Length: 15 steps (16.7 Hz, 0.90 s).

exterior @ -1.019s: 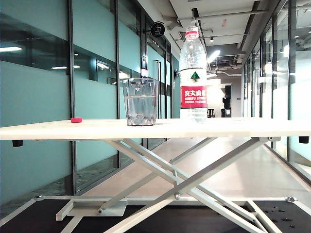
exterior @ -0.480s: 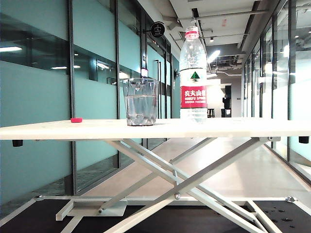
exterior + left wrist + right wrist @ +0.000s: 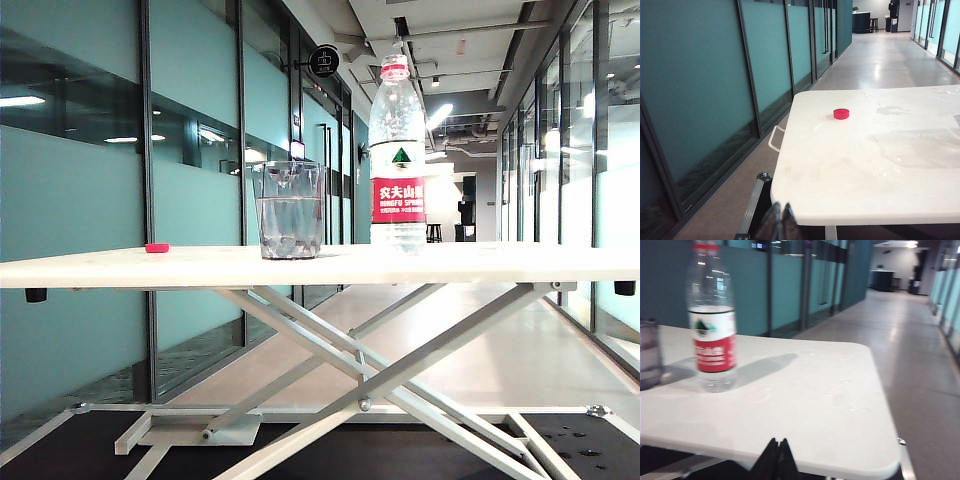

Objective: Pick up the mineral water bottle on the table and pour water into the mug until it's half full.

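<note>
Right gripper [image 3: 776, 450] pressed together above table [image 3: 805, 405] height; tall clear red-labelled mineral water bottle [image 3: 711, 320] well apart. Left gripper [image 3: 780, 215] likewise closed.

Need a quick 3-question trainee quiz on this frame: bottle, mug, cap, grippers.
1. True or false: the bottle lies on its side.
2. Which holds water about halfway up? A) mug B) red cap
3. Fill in: both the left gripper and right gripper sit back off the table edge with fingers ____.

Key: 1 false, it stands upright, cap off. 2 A. 3 shut.
</note>
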{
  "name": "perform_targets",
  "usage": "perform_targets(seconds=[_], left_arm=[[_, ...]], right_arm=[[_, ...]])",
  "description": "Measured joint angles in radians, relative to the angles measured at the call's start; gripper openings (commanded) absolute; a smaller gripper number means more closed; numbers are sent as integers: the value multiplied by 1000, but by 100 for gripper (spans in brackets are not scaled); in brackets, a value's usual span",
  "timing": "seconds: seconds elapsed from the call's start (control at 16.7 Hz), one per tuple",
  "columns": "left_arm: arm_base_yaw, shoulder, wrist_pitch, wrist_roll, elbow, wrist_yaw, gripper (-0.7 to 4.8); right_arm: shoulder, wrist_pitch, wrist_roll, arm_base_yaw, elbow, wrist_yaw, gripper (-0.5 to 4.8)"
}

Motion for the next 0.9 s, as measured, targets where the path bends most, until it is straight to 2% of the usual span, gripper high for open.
perform_targets(seconds=[0.24,0.9], left_arm=[[0,0,0,0,0,0,-5],[0,0,0,0,0,0,-5]], right_arm=[[0,0,0,-61,0,5,-5],[0,0,0,-59,0,5,-5]])
